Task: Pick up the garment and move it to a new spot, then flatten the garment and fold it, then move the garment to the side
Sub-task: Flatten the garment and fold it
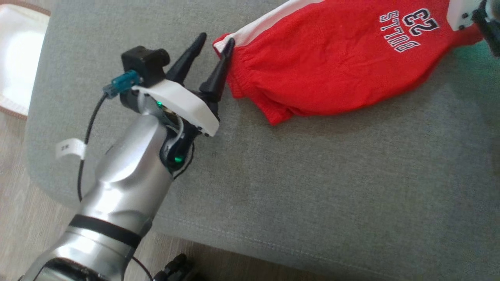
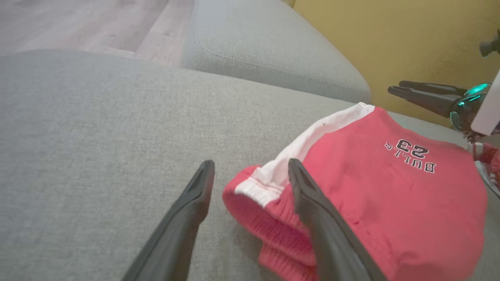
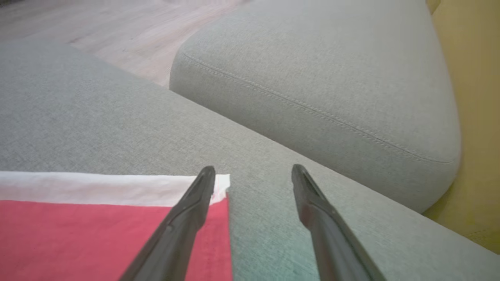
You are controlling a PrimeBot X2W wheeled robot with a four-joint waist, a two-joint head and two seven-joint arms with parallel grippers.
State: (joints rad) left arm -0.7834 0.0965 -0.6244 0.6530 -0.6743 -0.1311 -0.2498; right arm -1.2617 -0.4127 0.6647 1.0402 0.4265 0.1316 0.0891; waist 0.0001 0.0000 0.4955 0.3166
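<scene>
The garment [image 1: 332, 66] is a pair of red shorts with a white side stripe and a "BULLS 23" print, lying loosely folded on the grey sofa cushion [image 1: 312, 187]. My left gripper [image 1: 216, 40] stands open at the elastic waistband corner [image 2: 254, 187]. That corner lies loose between the spread fingers, and the right finger [image 2: 312, 203] rests against the fabric. My right gripper [image 3: 254, 169] is open at the opposite hem corner [image 3: 220, 183], its left finger over the cloth edge, bare cushion between the tips. It also shows in the left wrist view as the right gripper [image 2: 422, 95] beyond the shorts.
A second grey cushion [image 3: 332, 86] adjoins the far side. A yellow surface [image 2: 390, 43] rises behind it. Wooden floor [image 1: 15, 218] lies beyond the cushion's rounded edge, with a white brown-rimmed object [image 1: 19, 58] on it. Bare cushion stretches in front of the shorts.
</scene>
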